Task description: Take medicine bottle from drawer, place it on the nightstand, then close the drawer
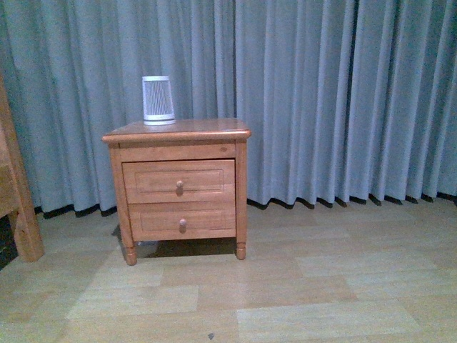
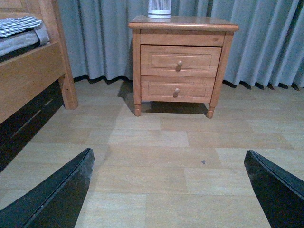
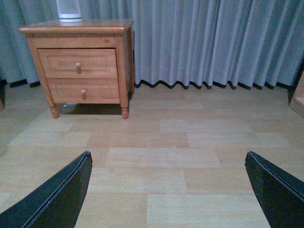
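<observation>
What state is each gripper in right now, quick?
Left gripper: open, holding nothing.
Right gripper: open, holding nothing.

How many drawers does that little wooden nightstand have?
2. The upper drawer sits just under the top of the nightstand. The shallower lower drawer is directly beneath it. Both are shut, and no other drawer shows in any view.
</observation>
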Controlling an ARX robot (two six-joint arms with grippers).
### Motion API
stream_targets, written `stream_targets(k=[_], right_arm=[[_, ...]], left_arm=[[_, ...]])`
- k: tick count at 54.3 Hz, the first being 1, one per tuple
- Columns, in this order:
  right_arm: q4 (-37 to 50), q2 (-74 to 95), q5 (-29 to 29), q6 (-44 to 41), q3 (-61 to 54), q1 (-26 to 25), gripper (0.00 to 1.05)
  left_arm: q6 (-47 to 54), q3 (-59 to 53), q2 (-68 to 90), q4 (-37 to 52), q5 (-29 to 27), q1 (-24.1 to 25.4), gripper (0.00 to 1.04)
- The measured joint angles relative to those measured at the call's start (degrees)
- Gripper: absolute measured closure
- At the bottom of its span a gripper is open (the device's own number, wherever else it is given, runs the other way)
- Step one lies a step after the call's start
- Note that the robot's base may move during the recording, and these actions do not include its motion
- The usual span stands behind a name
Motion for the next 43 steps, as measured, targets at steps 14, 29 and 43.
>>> stream_targets(k=[14,29,43], right_arm=[[0.0,0.0,0.02,0.0,0.0,0.0,0.07],[0.0,0.0,0.0,0.0,0.0,0.0,0.07],[0.0,0.0,0.07,0.02,0.0,0.0,0.07]], left_arm=[[-0.02,0.0,0.0,0.0,0.0,0.0,0.07],[-0.02,0.0,0.0,0.0,0.02,0.0,0.07],[0.0,0.0,0.0,0.0,0.07,0.0,0.07]])
